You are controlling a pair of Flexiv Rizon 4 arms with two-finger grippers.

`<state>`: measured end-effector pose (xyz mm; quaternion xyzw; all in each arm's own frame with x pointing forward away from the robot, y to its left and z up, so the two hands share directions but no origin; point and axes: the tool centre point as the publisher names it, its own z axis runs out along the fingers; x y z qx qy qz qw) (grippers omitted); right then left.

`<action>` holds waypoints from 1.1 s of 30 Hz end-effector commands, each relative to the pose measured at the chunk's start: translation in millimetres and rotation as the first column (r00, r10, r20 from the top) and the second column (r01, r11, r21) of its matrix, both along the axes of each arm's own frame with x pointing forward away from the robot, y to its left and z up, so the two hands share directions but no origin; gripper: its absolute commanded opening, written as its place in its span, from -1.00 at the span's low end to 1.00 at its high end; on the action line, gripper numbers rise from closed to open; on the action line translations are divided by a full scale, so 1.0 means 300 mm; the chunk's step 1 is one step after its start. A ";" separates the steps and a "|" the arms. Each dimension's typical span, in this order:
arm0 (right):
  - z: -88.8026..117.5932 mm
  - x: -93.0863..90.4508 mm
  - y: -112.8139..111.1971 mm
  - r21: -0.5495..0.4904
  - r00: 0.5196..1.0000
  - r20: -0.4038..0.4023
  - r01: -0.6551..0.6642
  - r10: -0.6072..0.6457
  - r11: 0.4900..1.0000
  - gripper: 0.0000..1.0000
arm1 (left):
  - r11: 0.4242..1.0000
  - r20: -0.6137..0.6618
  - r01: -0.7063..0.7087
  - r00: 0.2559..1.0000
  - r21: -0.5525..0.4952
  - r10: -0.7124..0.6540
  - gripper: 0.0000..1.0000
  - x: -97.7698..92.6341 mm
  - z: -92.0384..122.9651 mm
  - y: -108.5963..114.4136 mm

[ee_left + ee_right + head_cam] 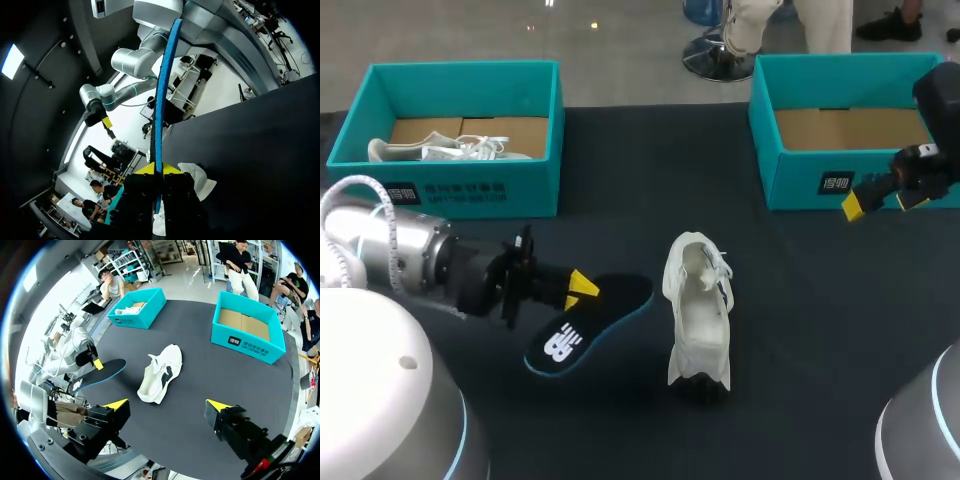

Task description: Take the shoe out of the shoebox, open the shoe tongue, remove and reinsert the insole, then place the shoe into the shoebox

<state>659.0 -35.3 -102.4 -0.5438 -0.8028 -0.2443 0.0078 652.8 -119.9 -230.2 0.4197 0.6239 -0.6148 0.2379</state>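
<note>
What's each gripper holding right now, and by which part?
The left gripper is shut on the insole, pinching it at its blue-rimmed side edge, beside the shoe. The right gripper is open and holds nothing.

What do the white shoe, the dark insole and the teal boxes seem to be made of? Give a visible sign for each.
The shoe looks like soft matt fabric: its upper sags. The insole is likely foam, matt black, blue-edged, thin and flat. The boxes seem cardboard: teal outside, plain brown floor inside.
</note>
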 end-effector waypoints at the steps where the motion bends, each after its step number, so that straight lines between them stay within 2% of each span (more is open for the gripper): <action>1: 0.000 0.013 0.004 -0.002 1.000 -0.006 -0.001 0.001 1.000 1.00 | 0.999 -0.044 -0.005 0.999 0.037 0.007 -1.00 -0.010 -0.025 -0.055; 7: 0.000 0.013 0.004 -0.002 1.000 -0.006 -0.001 0.001 1.000 1.00 | 0.995 -0.100 0.009 0.995 0.101 0.001 -1.00 -0.022 -0.059 -0.112; 14: 0.000 0.013 0.004 -0.002 1.000 -0.006 -0.001 0.001 1.000 1.00 | 0.994 -0.116 0.011 0.993 0.105 0.001 -1.00 -0.010 -0.089 -0.166; 33: 0.000 0.013 0.004 -0.002 1.000 -0.006 -0.001 0.001 1.000 1.00 | 0.994 -0.150 0.060 0.988 0.087 -0.047 -1.00 -0.038 -0.104 -0.271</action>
